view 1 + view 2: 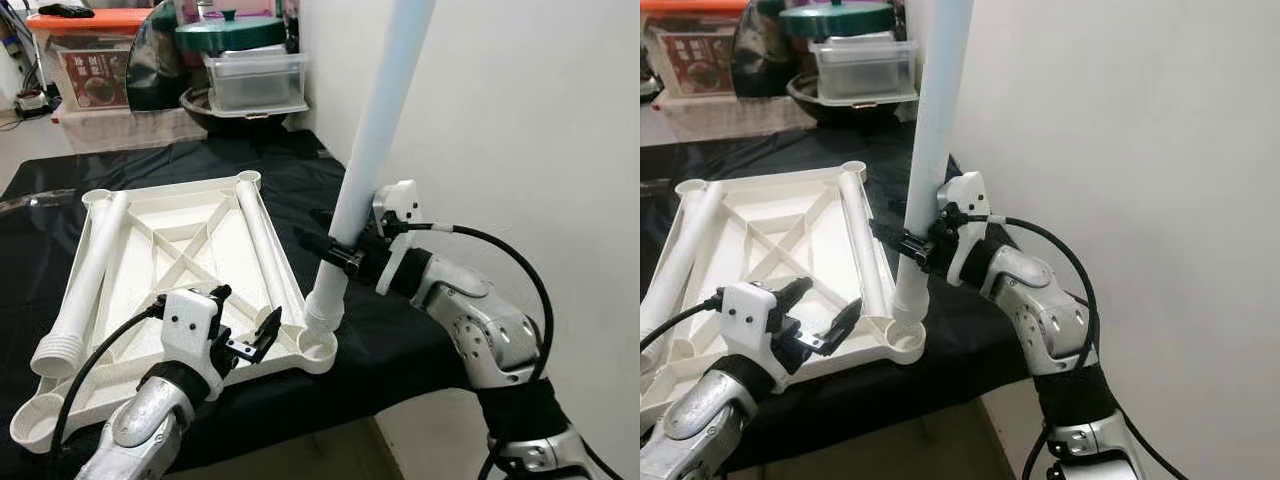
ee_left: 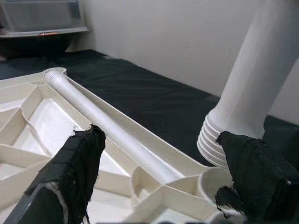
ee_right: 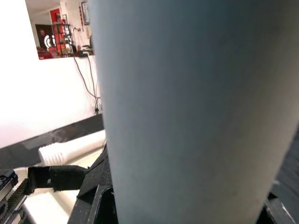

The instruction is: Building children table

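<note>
Right pincer (image 1: 345,255): clamped round the upright leg (image 1: 372,150), low on its shaft.
Upright leg: threaded end just above the corner socket (image 1: 318,348) at the tabletop's 5 o'clock.
Left pincer (image 1: 250,335): wide open, gripping nothing, over the tabletop's near edge.
Tabletop (image 1: 175,290): upside down on the black counter (image 1: 300,180); two spare legs (image 1: 268,255) lie in it.

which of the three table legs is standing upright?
The leg clamped in the right gripper, its threaded end at the tabletop's near-right corner socket. The other two legs lie flat on the tabletop.

Even indoor light, mostly sharp (the right wrist view's close tube (image 3: 196,107) blurs).
</note>
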You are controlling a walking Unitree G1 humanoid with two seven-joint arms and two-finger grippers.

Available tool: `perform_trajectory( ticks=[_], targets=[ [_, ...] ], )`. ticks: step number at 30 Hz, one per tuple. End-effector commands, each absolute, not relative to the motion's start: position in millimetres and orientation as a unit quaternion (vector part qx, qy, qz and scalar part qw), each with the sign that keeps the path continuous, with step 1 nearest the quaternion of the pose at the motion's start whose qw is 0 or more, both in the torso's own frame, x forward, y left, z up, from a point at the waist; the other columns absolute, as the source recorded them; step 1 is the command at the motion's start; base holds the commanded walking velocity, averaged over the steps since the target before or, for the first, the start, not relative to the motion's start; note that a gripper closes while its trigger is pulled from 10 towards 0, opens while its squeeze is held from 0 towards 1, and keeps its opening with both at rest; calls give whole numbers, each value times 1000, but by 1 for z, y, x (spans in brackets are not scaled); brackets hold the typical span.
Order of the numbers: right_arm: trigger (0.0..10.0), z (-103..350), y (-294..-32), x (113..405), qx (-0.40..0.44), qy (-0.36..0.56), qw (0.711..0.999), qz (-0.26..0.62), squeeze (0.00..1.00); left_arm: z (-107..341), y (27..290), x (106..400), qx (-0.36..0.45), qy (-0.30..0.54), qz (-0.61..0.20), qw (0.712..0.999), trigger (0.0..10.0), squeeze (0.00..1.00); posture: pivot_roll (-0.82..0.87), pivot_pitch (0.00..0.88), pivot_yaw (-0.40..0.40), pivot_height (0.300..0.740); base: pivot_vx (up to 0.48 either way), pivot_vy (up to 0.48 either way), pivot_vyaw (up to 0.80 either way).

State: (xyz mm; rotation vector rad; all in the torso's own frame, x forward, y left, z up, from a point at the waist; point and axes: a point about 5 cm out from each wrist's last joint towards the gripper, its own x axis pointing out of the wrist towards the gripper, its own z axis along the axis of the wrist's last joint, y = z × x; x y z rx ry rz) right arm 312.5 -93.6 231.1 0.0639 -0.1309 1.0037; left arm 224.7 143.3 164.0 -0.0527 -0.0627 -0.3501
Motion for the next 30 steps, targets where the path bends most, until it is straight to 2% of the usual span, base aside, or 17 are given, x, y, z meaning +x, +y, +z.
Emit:
perform_trajectory(
  ticks=[1,4,12,23,30],
  targets=[
    [10000,235,-92,313,31,-72,873,481,0,166,147,224,-30,-36,-169,985,10000,0,17,0,-42,740,0,480,-800],
    [10000,236,-93,313,27,-75,874,480,0,168,150,224,-22,-46,-164,985,10000,0,18,0,-44,740,0,0,-494],
    [10000,235,-92,310,15,-72,867,493,0,166,154,222,-15,-37,-158,987,10000,0,16,0,-44,740,0,0,0],
    [10000,232,-94,303,-22,-71,845,530,0,159,147,223,2,-26,-160,987,10000,0,13,0,-52,740,0,0,0],
    [10000,231,-91,303,-16,-71,844,532,0,159,147,222,10,-26,-161,987,10000,0,18,0,-56,740,0,0,0]
  ],
)
